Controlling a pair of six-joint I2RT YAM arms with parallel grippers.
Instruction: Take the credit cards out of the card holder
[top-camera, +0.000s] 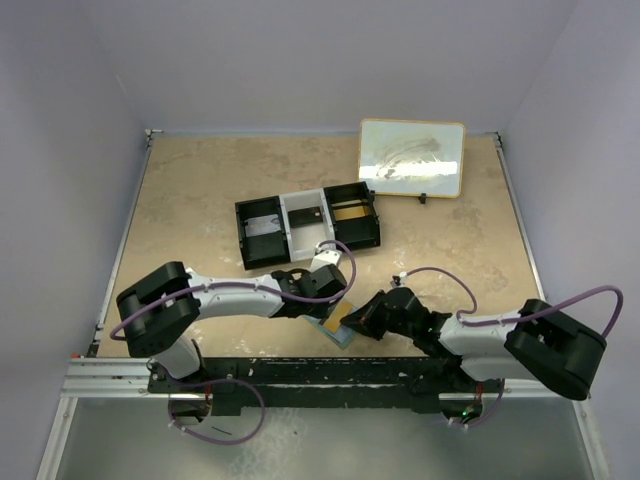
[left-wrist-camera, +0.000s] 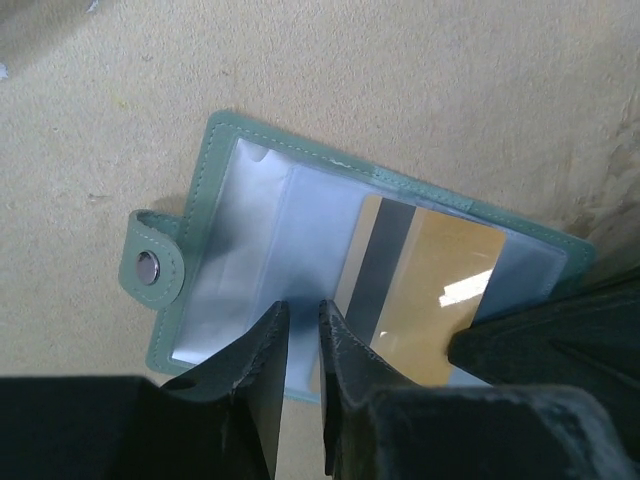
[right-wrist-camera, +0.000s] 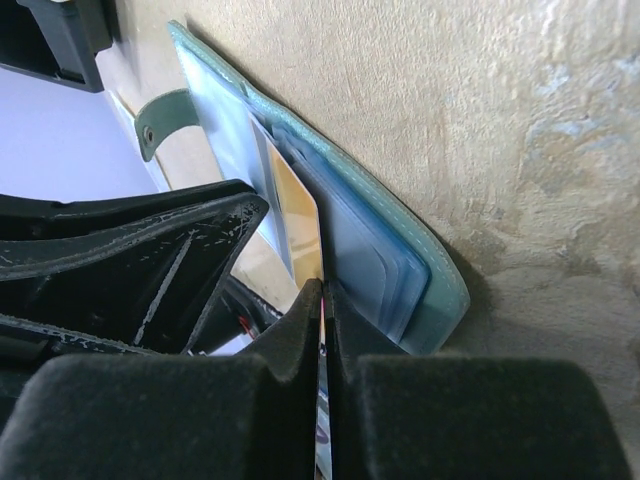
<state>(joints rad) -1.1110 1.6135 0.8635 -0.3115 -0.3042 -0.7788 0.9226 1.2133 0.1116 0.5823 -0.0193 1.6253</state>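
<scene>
The card holder (left-wrist-camera: 250, 230) lies open on the table, grey-green rim outside, light blue clear pockets inside, snap tab (left-wrist-camera: 150, 265) at its left. An orange-tan credit card (left-wrist-camera: 440, 290) with a dark stripe sticks partly out of a pocket on the right half. My left gripper (left-wrist-camera: 303, 312) stands over the holder's near edge, its jaws a narrow gap apart with nothing between them. My right gripper (right-wrist-camera: 322, 290) is shut on the edge of the orange-tan credit card (right-wrist-camera: 297, 215), over the card holder (right-wrist-camera: 380, 250). From above, both grippers meet at the card holder (top-camera: 343, 335) near the table's front edge.
A black-and-white three-compartment tray (top-camera: 308, 225) sits behind the arms at mid-table. A framed whiteboard (top-camera: 412, 158) leans at the back right. Walls close in the table on three sides, and a metal rail (top-camera: 100, 378) runs along the near edge.
</scene>
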